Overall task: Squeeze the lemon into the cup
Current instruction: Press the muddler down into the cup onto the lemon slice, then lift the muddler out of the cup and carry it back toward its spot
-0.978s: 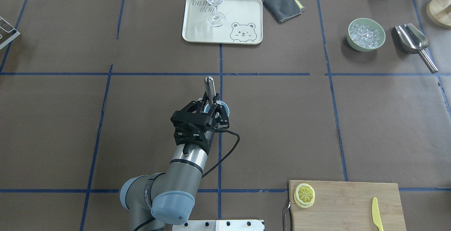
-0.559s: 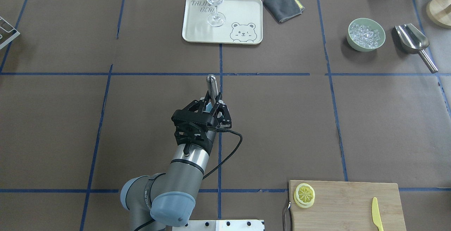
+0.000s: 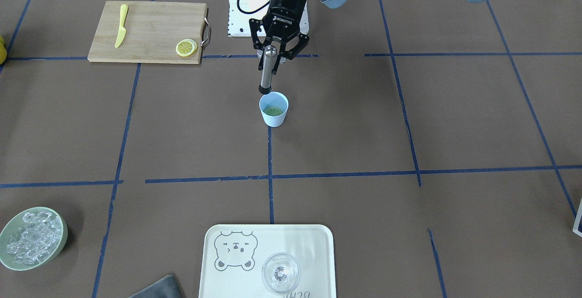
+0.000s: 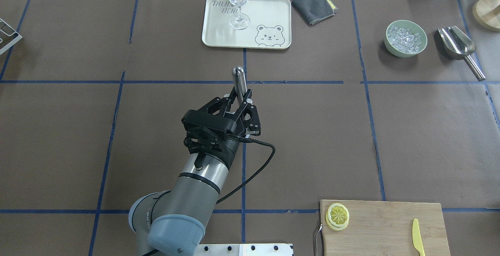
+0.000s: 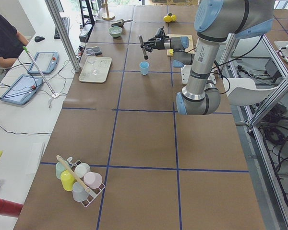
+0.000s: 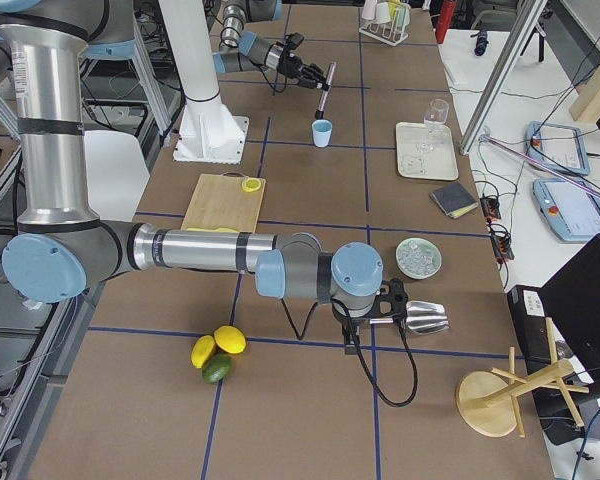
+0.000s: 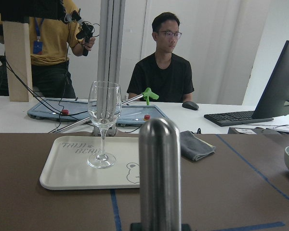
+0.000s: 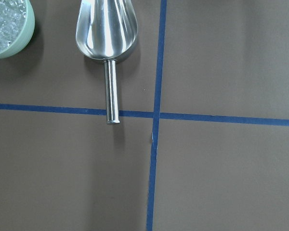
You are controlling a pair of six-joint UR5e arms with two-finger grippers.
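A: While the left arm (image 4: 203, 174) is reaching over the middle of the table, what are you checking?

B: I am going from big to small. The right arm (image 6: 200, 250) is hanging well apart from the work, near the steel scoop (image 6: 425, 317). The right gripper (image 6: 388, 298) is showing only in a side view, but its fingers are standing wide open. The left gripper (image 3: 273, 56) is clamping tight on the upper shaft of 1 steel muddler (image 3: 266, 73). The muddler's dark tip is hovering just above the cup (image 3: 274, 117), on the robot's side of the rim.

A: And the lemon (image 3: 273, 111)?

B: It is lying flat inside the cup. A spare slice (image 4: 338, 215) is sitting on the cutting board (image 4: 390, 224).

A: What am I risking?

B: You are looking at a tip that is sitting over the rim, not over the middle of the mouth. If you are pressing down from here, I judge it is likely to be catching the rim and tipping the cup, since nothing is bracing that light cup. The smooth shaft may also be slipping in the jaws under load.
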